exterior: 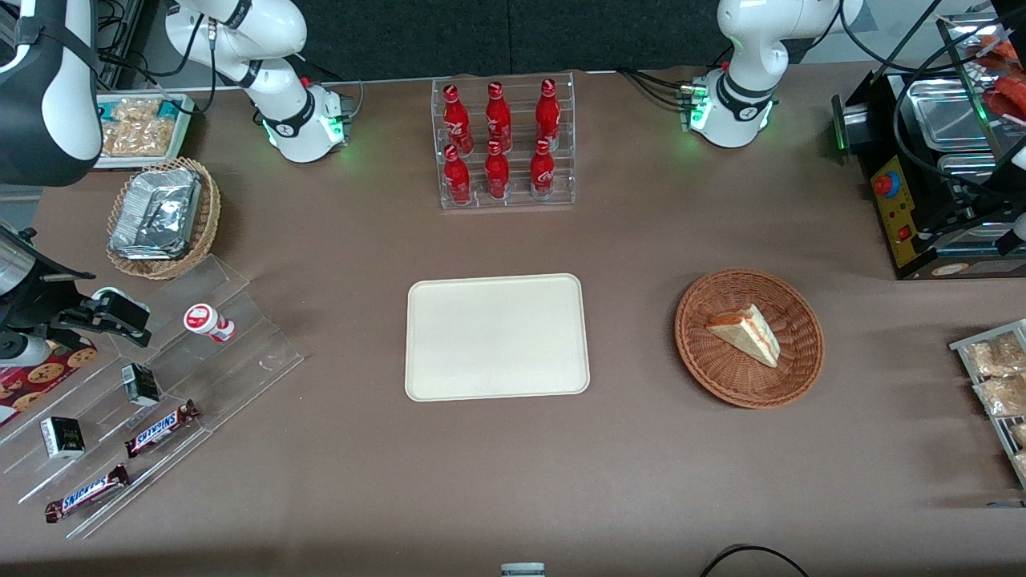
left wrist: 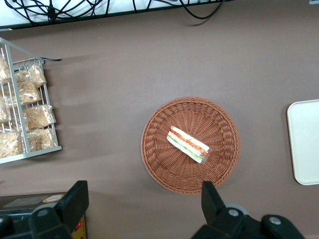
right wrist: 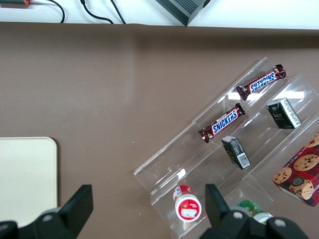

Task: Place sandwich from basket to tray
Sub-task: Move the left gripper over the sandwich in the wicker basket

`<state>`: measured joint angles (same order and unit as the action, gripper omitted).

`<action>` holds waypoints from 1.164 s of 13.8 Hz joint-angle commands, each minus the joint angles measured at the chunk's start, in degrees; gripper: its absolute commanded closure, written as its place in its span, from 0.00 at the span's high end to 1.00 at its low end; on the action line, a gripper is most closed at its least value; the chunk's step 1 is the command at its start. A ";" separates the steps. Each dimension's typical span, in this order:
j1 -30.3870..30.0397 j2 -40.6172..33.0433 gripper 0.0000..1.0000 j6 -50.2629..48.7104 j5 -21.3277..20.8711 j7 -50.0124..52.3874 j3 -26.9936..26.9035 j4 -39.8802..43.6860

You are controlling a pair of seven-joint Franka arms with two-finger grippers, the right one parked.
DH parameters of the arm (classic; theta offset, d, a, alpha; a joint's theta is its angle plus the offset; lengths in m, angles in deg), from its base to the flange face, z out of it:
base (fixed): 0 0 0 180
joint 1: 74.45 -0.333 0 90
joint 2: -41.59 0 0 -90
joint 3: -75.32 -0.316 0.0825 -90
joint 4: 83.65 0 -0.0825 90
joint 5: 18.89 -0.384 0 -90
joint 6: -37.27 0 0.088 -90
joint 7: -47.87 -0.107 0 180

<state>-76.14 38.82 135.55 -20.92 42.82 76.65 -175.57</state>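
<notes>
One tray (exterior: 497, 336) lies mid-table, well apart from the basket (exterior: 705, 353) toward the working arm's end. Inside the basket rests the sandwich (exterior: 745, 332). High above it, pointing straight down, the tool (left wrist: 144, 209) hangs with fingers (left wrist: 212, 199) spread wide, empty.

Sandwich (exterior: 745, 334) in basket (exterior: 705, 369), beside tray (exterior: 497, 336)

Sandwich (exterior: 745, 333) wedge lying in basket (exterior: 705, 361); tray (exterior: 497, 336) beside, bare
</notes>
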 commanded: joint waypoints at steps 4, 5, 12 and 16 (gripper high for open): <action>0.29 1.79 1.00 -1.87 0.61 2.40 -0.01 1.40; 0.29 3.28 1.00 -2.30 0.61 4.59 -0.01 1.57; 4.06 12.42 1.00 0.14 0.61 40.39 2.36 -1.23; 5.47 14.90 1.00 14.96 0.44 53.91 2.36 -13.50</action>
<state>-70.97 54.34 143.34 -20.72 92.81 79.30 -181.84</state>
